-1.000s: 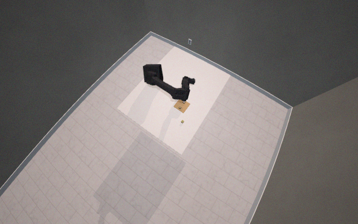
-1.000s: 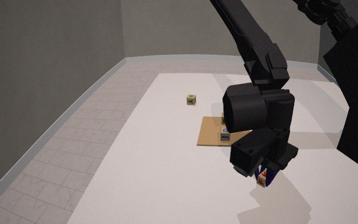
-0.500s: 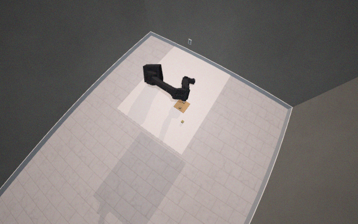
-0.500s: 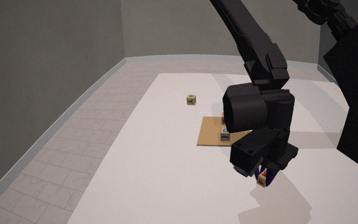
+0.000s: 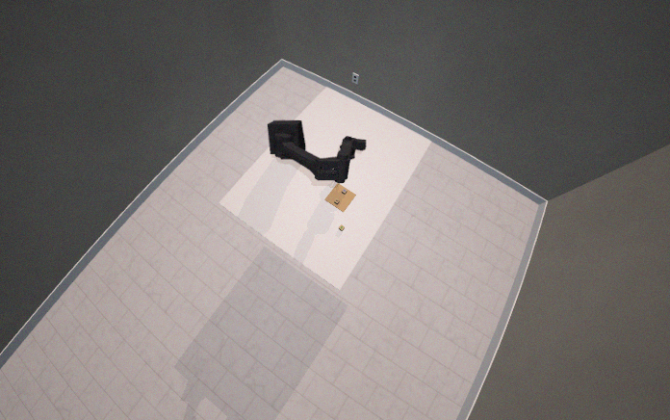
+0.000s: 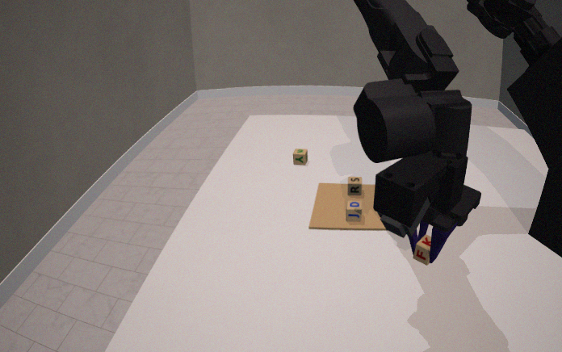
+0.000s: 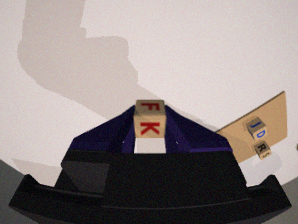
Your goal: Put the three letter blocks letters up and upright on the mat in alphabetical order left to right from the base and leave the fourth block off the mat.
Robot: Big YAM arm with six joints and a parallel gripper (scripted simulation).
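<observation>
We count one arm [image 5: 309, 159] [image 6: 396, 119], one mat [image 5: 348, 199] [image 6: 327, 207] [image 7: 276, 112] and four blocks.

Nearest in the exterior view, we find the claw [image 6: 422, 248] [image 7: 150, 110], its two blue-violet fingers clamped on one block, the K block [image 6: 422, 249] [image 7: 150, 125]. Two red letters show on it: K on the upper face, F on a side. It is tilted in that view and off the mat; we cannot tell whether it touches the table [image 5: 380, 128] [image 6: 249, 269] [image 7: 200, 50].

Next, we record two blocks on the mat. The nearer is the D block [image 5: 344, 191] [image 6: 354, 210] [image 7: 257, 129], blue D on top and blue J on a side. Just beyond it is the S block [image 5: 336, 201] [image 6: 354, 186] [image 7: 262, 150], black S on top and black R on a side. We see a gap between the two in the top view.

Farther still, we note one Y block [image 5: 341, 227] [image 6: 299, 157], off the mat on the table, with a green Y on a side; its green top letter is too small to read.

Beyond the table we count one wall socket [image 5: 354, 78].
</observation>
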